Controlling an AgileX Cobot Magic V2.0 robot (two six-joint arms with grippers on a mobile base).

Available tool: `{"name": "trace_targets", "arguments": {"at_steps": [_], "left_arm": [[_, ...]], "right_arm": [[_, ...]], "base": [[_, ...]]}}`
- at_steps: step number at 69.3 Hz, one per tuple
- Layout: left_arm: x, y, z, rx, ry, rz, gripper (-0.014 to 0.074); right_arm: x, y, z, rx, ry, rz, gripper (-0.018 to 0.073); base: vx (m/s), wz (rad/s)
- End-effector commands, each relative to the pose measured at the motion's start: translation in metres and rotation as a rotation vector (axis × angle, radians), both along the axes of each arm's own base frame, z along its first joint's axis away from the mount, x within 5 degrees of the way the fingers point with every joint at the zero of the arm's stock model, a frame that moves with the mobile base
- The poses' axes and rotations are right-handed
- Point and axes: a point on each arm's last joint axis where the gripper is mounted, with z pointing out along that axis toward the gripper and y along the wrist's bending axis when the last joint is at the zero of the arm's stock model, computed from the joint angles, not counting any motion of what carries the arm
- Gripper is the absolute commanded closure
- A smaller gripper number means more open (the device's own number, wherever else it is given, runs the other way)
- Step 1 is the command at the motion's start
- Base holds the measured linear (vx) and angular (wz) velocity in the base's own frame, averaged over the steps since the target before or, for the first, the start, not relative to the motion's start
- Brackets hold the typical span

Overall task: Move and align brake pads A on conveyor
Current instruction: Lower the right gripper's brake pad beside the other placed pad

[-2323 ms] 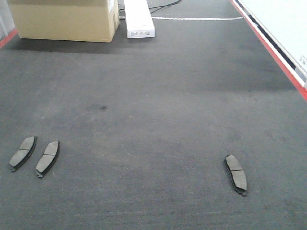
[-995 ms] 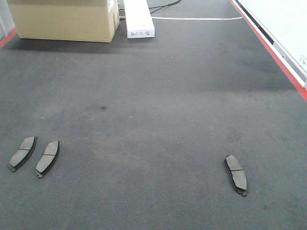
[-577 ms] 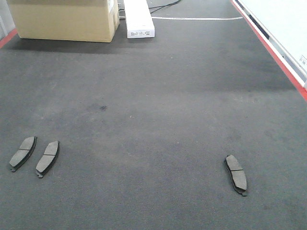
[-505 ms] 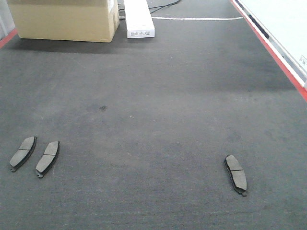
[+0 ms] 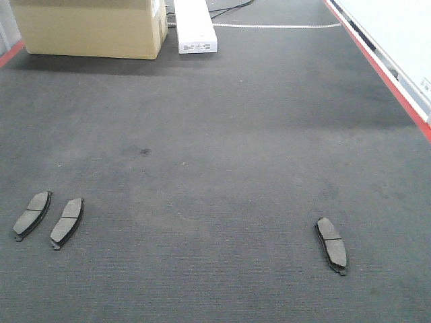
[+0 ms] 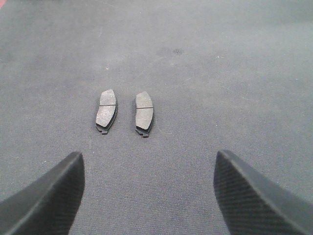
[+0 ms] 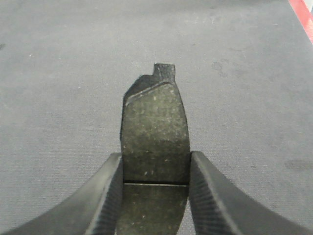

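Three brake pads A lie on the dark-grey conveyor in the front view. Two sit side by side at the near left, one pad and its neighbour. A third lies at the near right. Neither gripper shows in that view. In the left wrist view my left gripper is open, and the pair of pads lies on the belt a short way ahead of its fingers. My right gripper is shut on a brake pad, pinching its long sides at the central groove above the belt.
A cardboard box and a white oblong device stand at the far end of the belt. Red edges run along the right side and the far left.
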Motion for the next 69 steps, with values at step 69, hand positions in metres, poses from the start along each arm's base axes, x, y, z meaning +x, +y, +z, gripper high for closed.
{"name": "trace_targets", "arguments": {"at_steps": [69], "left_arm": [[0.002,-0.001,0.013,-0.028,-0.082,-0.006,0.0080]], "right_arm": [[0.201,0.032,-0.034,0.105,0.528,0.126,0.0564]], "base": [[0.00,0.00]]}}
